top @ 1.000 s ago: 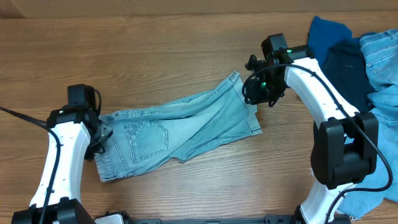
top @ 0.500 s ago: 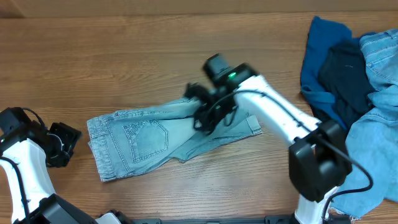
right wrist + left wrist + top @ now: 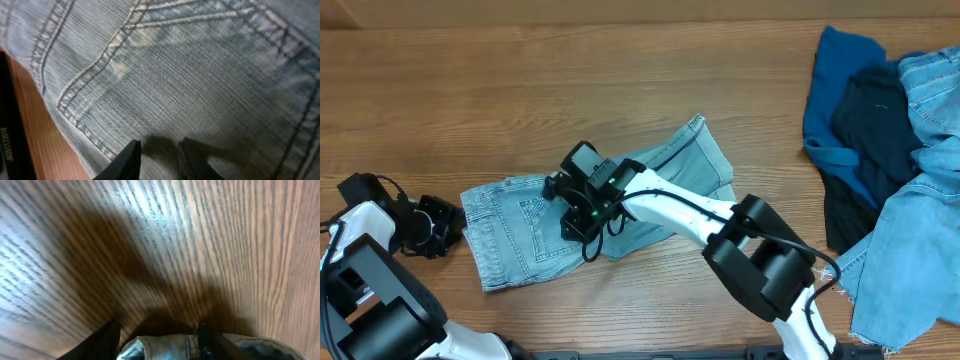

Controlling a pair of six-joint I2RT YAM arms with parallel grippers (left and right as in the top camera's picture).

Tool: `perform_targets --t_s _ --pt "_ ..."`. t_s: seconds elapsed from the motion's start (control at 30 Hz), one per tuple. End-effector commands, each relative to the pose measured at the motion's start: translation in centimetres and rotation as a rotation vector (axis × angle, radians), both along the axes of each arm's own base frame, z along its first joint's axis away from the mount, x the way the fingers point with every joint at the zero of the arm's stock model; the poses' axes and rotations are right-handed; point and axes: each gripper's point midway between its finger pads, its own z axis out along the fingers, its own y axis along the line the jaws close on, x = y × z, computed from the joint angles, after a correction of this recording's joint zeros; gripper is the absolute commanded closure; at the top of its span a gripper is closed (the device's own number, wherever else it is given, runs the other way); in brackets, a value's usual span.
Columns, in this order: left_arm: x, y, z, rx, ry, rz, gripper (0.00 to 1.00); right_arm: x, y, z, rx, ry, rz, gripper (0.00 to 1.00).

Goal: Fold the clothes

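The pale blue denim jeans (image 3: pixel 670 175) lie flat across the middle of the wooden table (image 3: pixel 520 90), waistband to the left, leg hems to the right. My right gripper (image 3: pixel 572 208) is low over the stitched back pocket. In the right wrist view its fingertips (image 3: pixel 127 160) stand a narrow gap apart on the flat denim (image 3: pixel 200 75), with nothing pinched. My left gripper (image 3: pixel 448 225) is at the jeans' left edge. In the left wrist view it is open (image 3: pixel 157 340), with a fold of the waistband (image 3: pixel 165 351) lying between the fingers.
A heap of other clothes fills the right side: a royal blue piece (image 3: pixel 840 70), a dark navy one (image 3: pixel 875 130) and light denim (image 3: pixel 920 230) reaching the front right corner. The right arm stretches across the jeans from the front.
My right gripper swept left from the leg hem across the jeans to the back pocket, its gap narrowing. My left gripper drew away to the left, then came back to the waistband edge.
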Motion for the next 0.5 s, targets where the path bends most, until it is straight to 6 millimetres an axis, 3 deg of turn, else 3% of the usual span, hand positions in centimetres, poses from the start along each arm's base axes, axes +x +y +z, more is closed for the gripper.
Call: perform_targets --t_s 0.0,0.1,0.23,0.33,0.47 --pt "0.1 -0.7 -0.4 -0.055 -0.018 0.002 0.46 0.0 -0.2 -1.3 -0.026 0.032 -0.022 0.72" --pt "1.7 -2.5 1.1 -0.171 -0.133 -0.018 0.46 -0.2 -0.3 -2.0 -0.039 0.044 -0.024 0.72" --pt "1.2 -2.9 1.0 -0.192 -0.11 -0.015 0.44 -0.2 -0.4 -2.2 -0.044 0.048 -0.024 0.72" --pt "-0.2 -3.2 0.6 -0.19 -0.04 -0.014 0.43 -0.3 -0.5 -2.2 -0.046 0.05 -0.024 0.72" --pt "-4.1 -3.0 -0.5 -0.137 0.162 -0.015 0.39 -0.3 -0.5 -2.2 -0.047 0.05 -0.024 0.72"
